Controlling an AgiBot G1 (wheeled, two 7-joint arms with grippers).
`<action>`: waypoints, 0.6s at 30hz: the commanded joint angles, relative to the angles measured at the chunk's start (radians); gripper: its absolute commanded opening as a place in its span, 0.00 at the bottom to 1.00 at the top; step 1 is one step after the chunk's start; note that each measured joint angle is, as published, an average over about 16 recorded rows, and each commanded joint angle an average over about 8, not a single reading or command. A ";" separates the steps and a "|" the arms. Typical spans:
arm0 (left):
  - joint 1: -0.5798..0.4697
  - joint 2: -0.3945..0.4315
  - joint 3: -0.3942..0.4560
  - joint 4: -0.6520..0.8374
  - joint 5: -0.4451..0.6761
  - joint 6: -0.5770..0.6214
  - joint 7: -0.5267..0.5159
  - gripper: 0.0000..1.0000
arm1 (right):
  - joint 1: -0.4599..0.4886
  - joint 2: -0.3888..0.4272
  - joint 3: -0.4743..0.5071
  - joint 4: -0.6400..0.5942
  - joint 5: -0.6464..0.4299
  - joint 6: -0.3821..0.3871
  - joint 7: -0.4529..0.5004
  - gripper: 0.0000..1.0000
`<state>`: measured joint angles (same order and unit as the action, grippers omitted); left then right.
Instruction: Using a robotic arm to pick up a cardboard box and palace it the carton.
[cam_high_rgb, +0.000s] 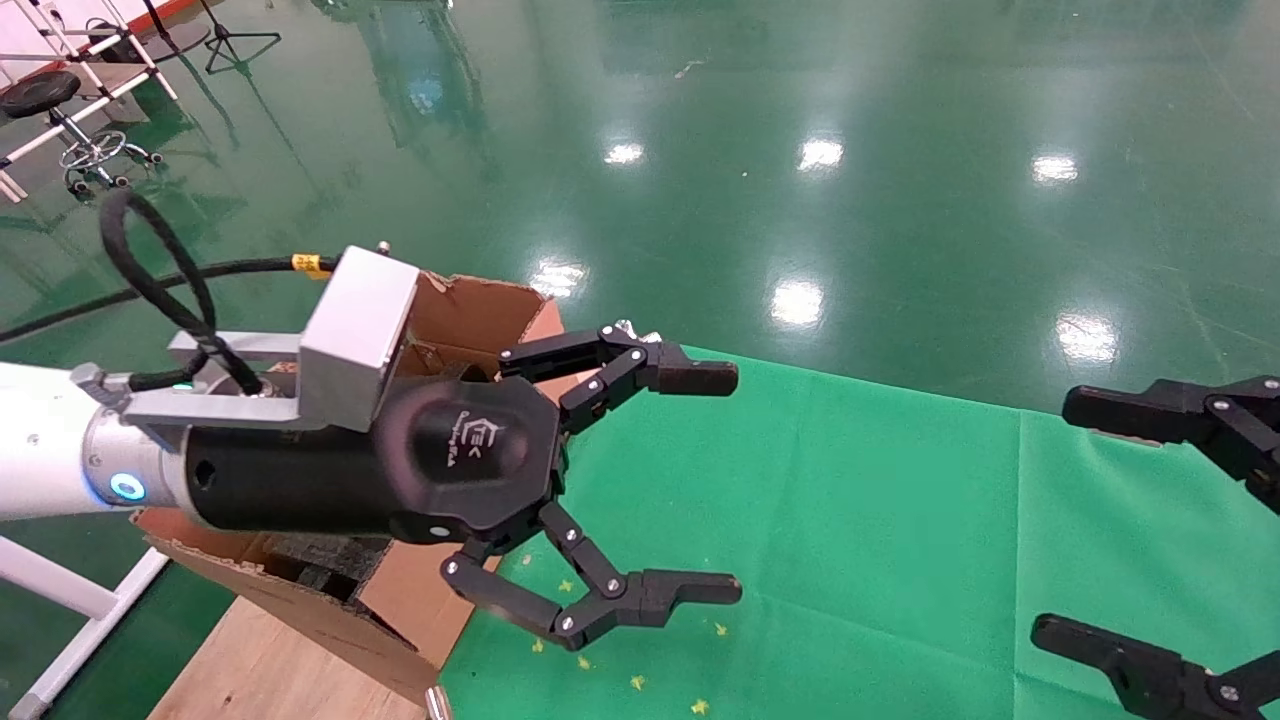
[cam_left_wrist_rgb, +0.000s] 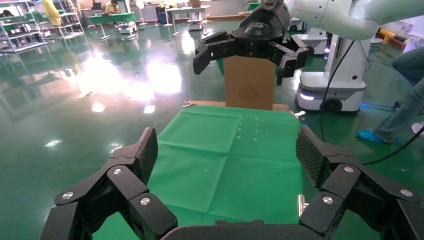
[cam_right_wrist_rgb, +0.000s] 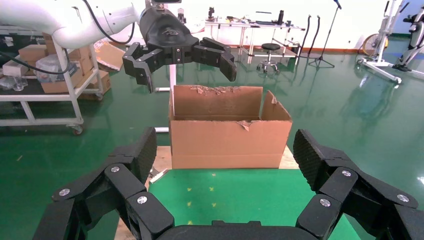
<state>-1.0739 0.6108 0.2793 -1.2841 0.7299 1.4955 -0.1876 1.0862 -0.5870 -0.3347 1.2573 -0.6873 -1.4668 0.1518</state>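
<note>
The white robotic arm (cam_high_rgb: 40, 450) is my left arm. Its black gripper (cam_high_rgb: 735, 483) is open and empty, held in the air over the near end of the carton (cam_high_rgb: 470, 310) and the green cloth's left edge. The carton is large and brown, with torn rims and black foam (cam_high_rgb: 320, 560) inside. It also shows in the right wrist view (cam_right_wrist_rgb: 230, 140), below the left gripper (cam_right_wrist_rgb: 190, 70). The small taped cardboard box is not in view, and the carton's inside is mostly hidden. My right gripper (cam_high_rgb: 1055, 518) is open and empty over the cloth's right side.
A green cloth (cam_high_rgb: 850, 520) covers the wooden table (cam_high_rgb: 270, 660). A brown upright box with a round print (cam_left_wrist_rgb: 249, 87) stands at the table's right end, behind the right gripper (cam_left_wrist_rgb: 240, 67). A white robot base (cam_left_wrist_rgb: 330, 85) and shelving stand on the green floor around the table.
</note>
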 joint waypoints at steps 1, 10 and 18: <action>-0.001 0.000 0.000 0.001 0.001 0.000 0.000 1.00 | 0.000 0.000 0.000 0.000 0.000 0.000 0.000 1.00; -0.002 0.001 0.001 0.002 0.001 -0.001 -0.001 1.00 | 0.000 0.000 0.000 0.000 0.000 0.000 0.000 1.00; -0.002 0.001 0.002 0.003 0.002 -0.001 -0.001 1.00 | 0.000 0.000 0.000 0.000 0.000 0.000 0.000 1.00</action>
<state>-1.0761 0.6114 0.2810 -1.2816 0.7318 1.4947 -0.1883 1.0861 -0.5870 -0.3347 1.2573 -0.6873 -1.4668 0.1518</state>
